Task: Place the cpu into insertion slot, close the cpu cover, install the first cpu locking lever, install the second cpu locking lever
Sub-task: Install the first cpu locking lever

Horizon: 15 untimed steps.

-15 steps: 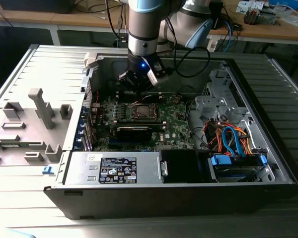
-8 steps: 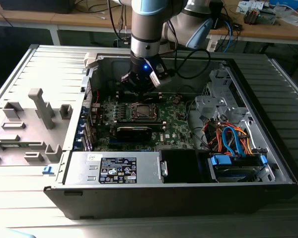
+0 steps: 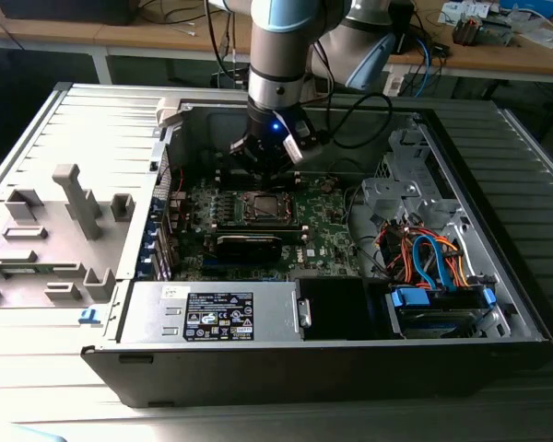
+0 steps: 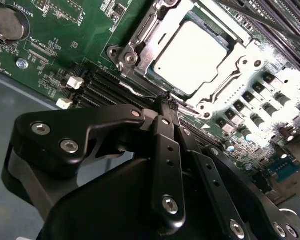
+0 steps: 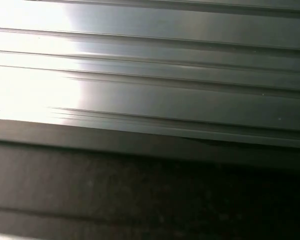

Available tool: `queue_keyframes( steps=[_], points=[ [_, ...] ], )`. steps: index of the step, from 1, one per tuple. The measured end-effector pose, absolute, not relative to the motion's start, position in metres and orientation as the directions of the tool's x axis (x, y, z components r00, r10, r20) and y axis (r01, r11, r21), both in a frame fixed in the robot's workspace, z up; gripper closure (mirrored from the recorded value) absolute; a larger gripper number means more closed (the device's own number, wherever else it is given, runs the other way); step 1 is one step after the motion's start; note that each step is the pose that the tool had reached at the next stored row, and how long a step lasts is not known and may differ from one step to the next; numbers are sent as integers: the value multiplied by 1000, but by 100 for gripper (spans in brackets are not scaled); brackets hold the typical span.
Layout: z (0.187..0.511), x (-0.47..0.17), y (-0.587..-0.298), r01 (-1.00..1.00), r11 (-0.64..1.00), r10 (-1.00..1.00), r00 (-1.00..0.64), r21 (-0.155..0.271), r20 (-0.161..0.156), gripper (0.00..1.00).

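Note:
The cpu (image 4: 190, 55), silvery and square, lies flat in the insertion slot (image 3: 263, 204) on the green motherboard. The cpu cover (image 4: 145, 52), a dull silver frame plate, is down around it, with the chip showing through its window. Thin metal lever rods run along two sides of the frame (image 4: 141, 24) (image 4: 224, 84). My gripper (image 4: 165, 102) is shut, its black fingertips pressed together just above the socket's edge, with nothing visible between them. In the exterior view the gripper (image 3: 267, 161) hangs over the far side of the socket, inside the open computer case.
A long black heatsink block (image 3: 249, 244) lies just in front of the socket. The power supply (image 3: 217, 313) and a bundle of cables (image 3: 424, 253) fill the case's front and the exterior view's right. Black slots (image 4: 105, 87) and a coin battery (image 4: 7, 22) flank the socket. Ribbed grey panel (image 5: 150, 75).

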State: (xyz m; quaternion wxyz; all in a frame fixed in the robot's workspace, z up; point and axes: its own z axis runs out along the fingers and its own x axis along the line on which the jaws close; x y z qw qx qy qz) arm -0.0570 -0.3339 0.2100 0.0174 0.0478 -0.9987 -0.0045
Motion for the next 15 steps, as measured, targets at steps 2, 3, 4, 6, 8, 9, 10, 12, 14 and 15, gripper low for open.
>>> queue_keyframes(
  steps=[2, 3, 4, 6, 8, 9, 10, 12, 14, 15],
  points=[
    [210, -56, -334, -95, 995, -96, -995, 11, 34, 89],
    [209, -56, -334, -95, 995, -96, -995, 10, 34, 89],
    [209, -56, -334, -95, 995, -96, -995, 11, 34, 89],
    [209, -55, -334, -95, 995, -96, -995, 10, 34, 89],
    [208, -55, -334, -95, 995, -96, -995, 11, 34, 89],
    [208, -55, -334, -95, 995, -96, -995, 11, 34, 89],
    [208, -54, -334, -95, 995, -96, -995, 11, 34, 89],
    [207, -54, -334, -95, 995, -96, -995, 11, 34, 89],
    [206, -52, -334, -95, 995, -96, -995, 11, 34, 89],
    [206, -52, -334, -95, 995, -96, -995, 11, 34, 89]
  ],
)
